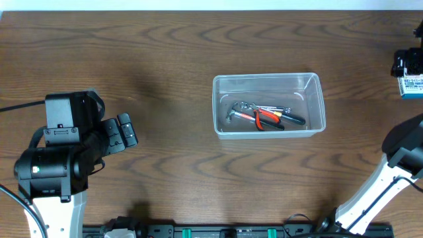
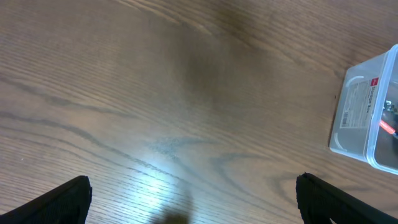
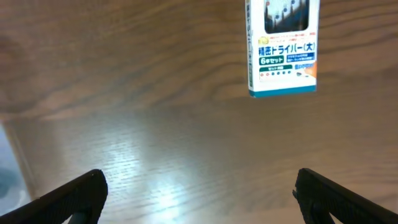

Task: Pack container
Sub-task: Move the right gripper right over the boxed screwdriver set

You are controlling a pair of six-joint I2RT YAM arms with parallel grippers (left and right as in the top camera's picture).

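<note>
Left gripper (image 2: 193,186) and right gripper (image 3: 199,186) hang wide open, empty, above the wooden table (image 2: 155,93). Ahead-right of the left gripper sits the container (image 2: 364,118). Ahead of the right gripper lies a blue-and-white box (image 3: 281,46). Hand tools (image 1: 263,116) lie inside the container.

Small blue-and-white box (image 3: 281,46) with Japanese lettering, flat on the brown wood-grain table (image 1: 165,59)
</note>
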